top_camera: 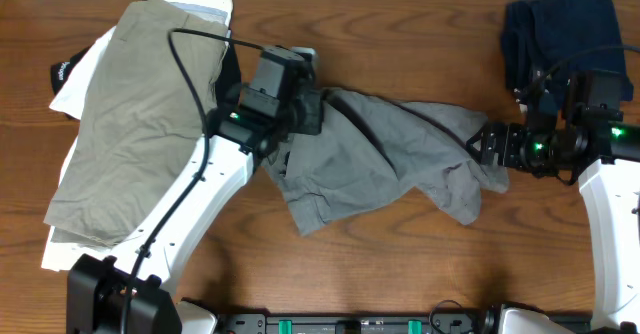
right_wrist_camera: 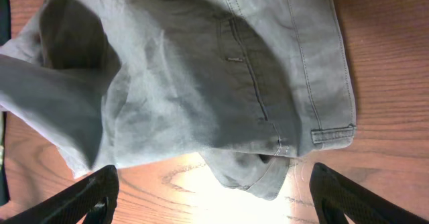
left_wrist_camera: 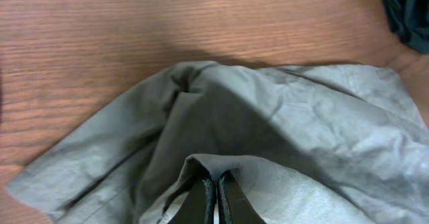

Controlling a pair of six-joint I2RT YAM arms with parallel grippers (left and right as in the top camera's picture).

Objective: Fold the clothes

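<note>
A: Where are we with the grey shorts [top_camera: 390, 159]?

B: They lie crumpled in the middle of the counter [top_camera: 400, 34], between our two arms. The khaki shorts [top_camera: 140, 124] are piled off to the left and a navy garment [top_camera: 560, 29] sits at the far right corner. Our left tool [left_wrist_camera: 216, 192] is pinched tight on a raised fold of the grey cloth.

A: And our right tool [right_wrist_camera: 221, 194]?

B: Spread wide, with nothing in it. It sits at the right end of the shorts, just off the waistband [right_wrist_camera: 322, 56] and its belt loop [right_wrist_camera: 333, 135].

A: So we judge the step is to get a second hold and spread them flat before any fold.

B: Yes. We should bring the right tool onto the waistband edge near that loop, where the cloth is stitched and stiff. Then we draw the two tools apart gently, low over the counter, until the creases run out.

A: What could spoil it?

B: Catching a loose inner fold instead of the band. Then we would twist the shorts rather than flatten them.
</note>
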